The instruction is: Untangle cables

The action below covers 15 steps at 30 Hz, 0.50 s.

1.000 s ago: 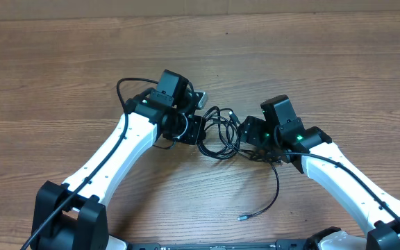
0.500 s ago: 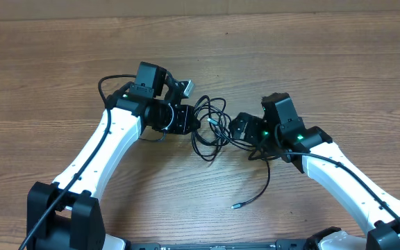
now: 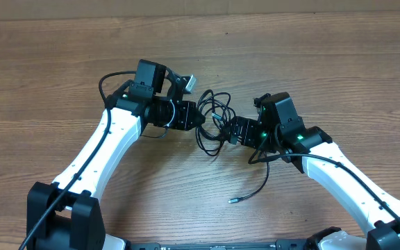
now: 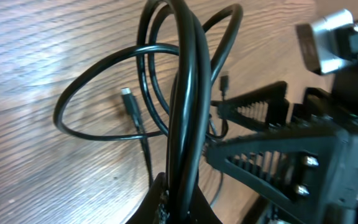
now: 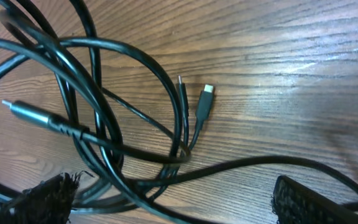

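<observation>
Over the last second the left gripper [image 3: 194, 118] has dragged its catch toward 12 o'clock, and the cables [image 3: 214, 119] have gone with it. The bunch now sits just above the middle of the desk [image 3: 325, 62], between the two arms, its loops looking wider than before. The left jaws are clamped together on two or three strands that rise straight up its wrist view. The right gripper [image 3: 237, 130] has meanwhile let go: its jaws stand wide apart at the bunch's 4 o'clock edge, gripping nothing, with loose strands lying between them. That reads as a regrasp, so the knot is loosened, not undone. One free tail [image 3: 264, 186] trails toward 6 o'clock, and its silvery tip [image 3: 232, 201] has been drawn nearer the bunch. In the right wrist view a small flat plug [image 5: 204, 102] lies beside crossed loops and looks likely to snag. The left arm's own thicker cable [image 3: 110, 83] arcs at 9 o'clock, apart from the work.
</observation>
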Tool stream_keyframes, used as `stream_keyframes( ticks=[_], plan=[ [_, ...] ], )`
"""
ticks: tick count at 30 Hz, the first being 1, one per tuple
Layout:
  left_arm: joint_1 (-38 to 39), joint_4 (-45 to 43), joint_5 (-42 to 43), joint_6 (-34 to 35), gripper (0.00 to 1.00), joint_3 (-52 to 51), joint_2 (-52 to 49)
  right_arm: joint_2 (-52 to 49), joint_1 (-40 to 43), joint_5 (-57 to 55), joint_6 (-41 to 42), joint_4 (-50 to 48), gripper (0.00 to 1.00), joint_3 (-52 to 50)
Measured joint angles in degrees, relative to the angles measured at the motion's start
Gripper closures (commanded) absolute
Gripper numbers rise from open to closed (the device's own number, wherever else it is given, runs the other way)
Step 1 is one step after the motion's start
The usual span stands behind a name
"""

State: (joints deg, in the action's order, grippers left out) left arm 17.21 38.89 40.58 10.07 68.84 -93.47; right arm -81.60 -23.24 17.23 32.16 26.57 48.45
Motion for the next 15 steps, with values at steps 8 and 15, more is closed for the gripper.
stream_keyframes(
  ticks=[8, 15],
  plan=[
    [0.0, -0.3, 2.8, 0.0, 0.96, 0.0, 0.0, 0.0, -0.2, -9.6, 6.4, 3.1, 0.03, 0.1],
    [0.0, -0.7, 5.0, -0.1, 0.96, 0.0, 0.0, 0.0, 0.0, -20.0, 13.9, 6.5, 0.00, 0.3]
  ],
)
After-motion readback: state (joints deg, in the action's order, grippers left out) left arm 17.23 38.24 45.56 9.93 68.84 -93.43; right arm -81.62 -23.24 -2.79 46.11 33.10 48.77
